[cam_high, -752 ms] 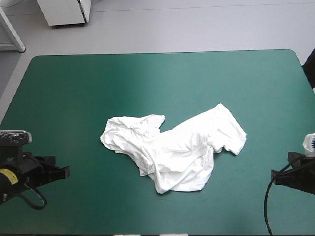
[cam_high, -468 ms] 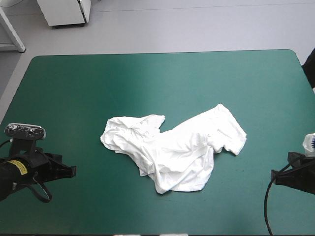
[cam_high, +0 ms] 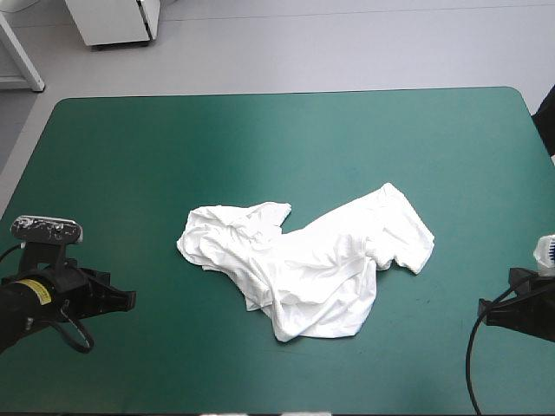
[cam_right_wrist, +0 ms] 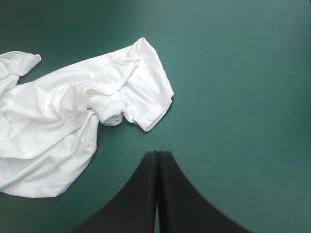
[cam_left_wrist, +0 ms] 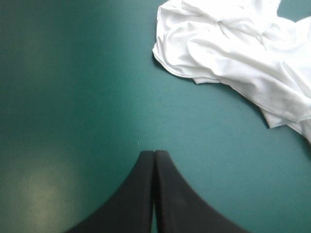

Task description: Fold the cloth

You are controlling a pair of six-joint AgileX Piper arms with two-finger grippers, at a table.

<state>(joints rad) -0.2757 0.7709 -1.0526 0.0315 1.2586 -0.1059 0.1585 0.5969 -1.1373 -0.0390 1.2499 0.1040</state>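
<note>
Nearest me, my left gripper (cam_left_wrist: 154,154) is pinched to a point with nothing in it. It sits off the left, nearer side of the T-shirt (cam_high: 303,260), well apart from it. My right gripper (cam_right_wrist: 157,154) is likewise pressed together and empty, off the T-shirt's right, with a sleeve (cam_right_wrist: 148,97) ahead of its tips but not touching.

The T-shirt lies as a crumpled heap mid-cover (cam_high: 260,130), bunched near that sleeve. I judge none of the fold done: it needs grasping, spreading flat, then folding. Beyond the T-shirt the cover is bare.

I see no writing on the T-shirt. A yellow sticker (cam_high: 33,289) on my left arm is too small to read.
</note>
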